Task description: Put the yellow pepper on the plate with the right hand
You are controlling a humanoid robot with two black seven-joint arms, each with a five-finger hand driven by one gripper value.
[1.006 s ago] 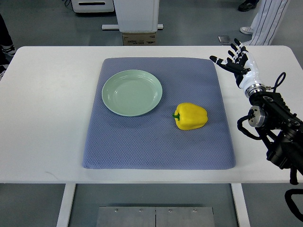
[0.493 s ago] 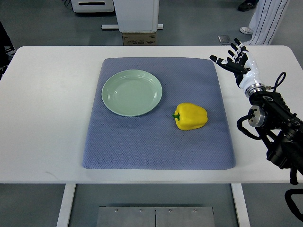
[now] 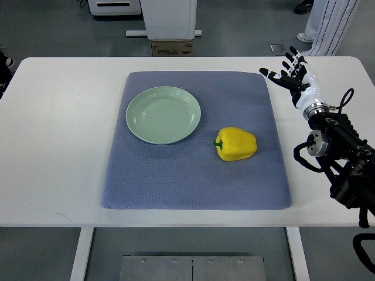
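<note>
Glossy yellow bell pepper (image 3: 235, 144) lies on its side on blue-grey woven mat (image 3: 176, 181), just right of round pale-green plate (image 3: 163, 115), not touching. Your right hand (image 3: 294, 79) hovers over white counter (image 3: 58, 146) beyond mat's far right corner, fingers spread, holding nothing.

You won't find any text, label, brand, number or sign here that can be read. The cardboard box (image 3: 171, 48) on the floor beyond the surface (image 3: 58, 134) has a dark mark on its face, but it is too small to make out.
</note>
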